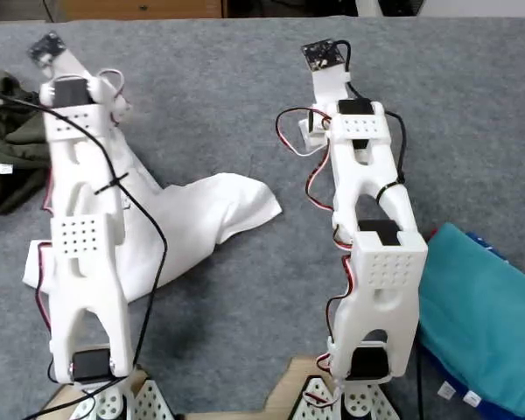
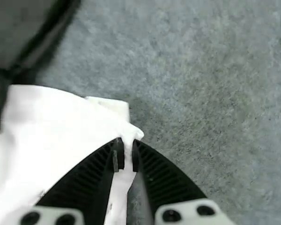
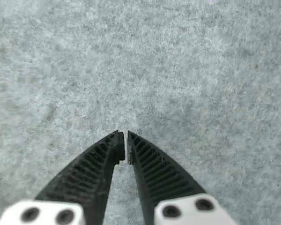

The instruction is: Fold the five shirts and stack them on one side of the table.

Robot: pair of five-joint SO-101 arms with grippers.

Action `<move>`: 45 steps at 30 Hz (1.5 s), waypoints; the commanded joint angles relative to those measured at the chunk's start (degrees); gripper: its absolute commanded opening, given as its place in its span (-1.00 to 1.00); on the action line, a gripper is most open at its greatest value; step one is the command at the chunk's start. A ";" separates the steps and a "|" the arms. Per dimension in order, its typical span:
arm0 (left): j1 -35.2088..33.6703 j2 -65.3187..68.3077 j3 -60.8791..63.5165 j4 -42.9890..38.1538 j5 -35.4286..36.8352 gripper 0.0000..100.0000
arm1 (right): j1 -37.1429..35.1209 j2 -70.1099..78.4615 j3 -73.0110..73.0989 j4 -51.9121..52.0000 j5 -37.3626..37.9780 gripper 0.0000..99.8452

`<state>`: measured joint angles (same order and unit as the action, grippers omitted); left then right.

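Note:
A white shirt (image 1: 201, 219) lies spread and rumpled on the grey felt table, partly under the left arm. In the left wrist view my left gripper (image 2: 125, 151) is shut on a fold of the white shirt (image 2: 51, 131) at its edge. My right gripper (image 3: 125, 146) is shut with nothing in it, hovering over bare felt near the far middle of the table. A dark green shirt (image 1: 9, 157) lies bunched at the left edge. A teal shirt (image 1: 481, 315) lies folded at the near right.
The right arm (image 1: 367, 201) stretches down the middle right of the table. Red, white and black cables (image 1: 297, 140) hang beside both arms. Bare felt (image 1: 201, 79) lies between the arms and across the far side. A blue item (image 1: 494, 249) peeks from behind the teal shirt.

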<state>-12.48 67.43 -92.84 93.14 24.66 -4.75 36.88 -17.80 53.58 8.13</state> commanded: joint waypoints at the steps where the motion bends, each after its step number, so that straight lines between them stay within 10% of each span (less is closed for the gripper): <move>1: -5.01 -9.45 -3.08 1.14 0.62 -0.96 | -2.42 -0.66 -3.03 2.20 3.25 -0.94; 15: -16.26 -22.29 -2.99 4.22 0.97 -0.96 | -23.16 -0.40 -32.75 36.48 15.47 -0.68; 27: -19.43 -18.15 -2.99 1.05 0.97 -0.96 | -40.22 10.07 -34.07 28.57 15.65 -0.52; 45: -19.52 -17.89 -2.73 0.62 0.97 -0.96 | -30.20 15.43 -36.62 32.70 15.74 -0.99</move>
<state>-31.56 50.37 -92.92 95.34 25.27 -38.77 53.23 -50.86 82.33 23.16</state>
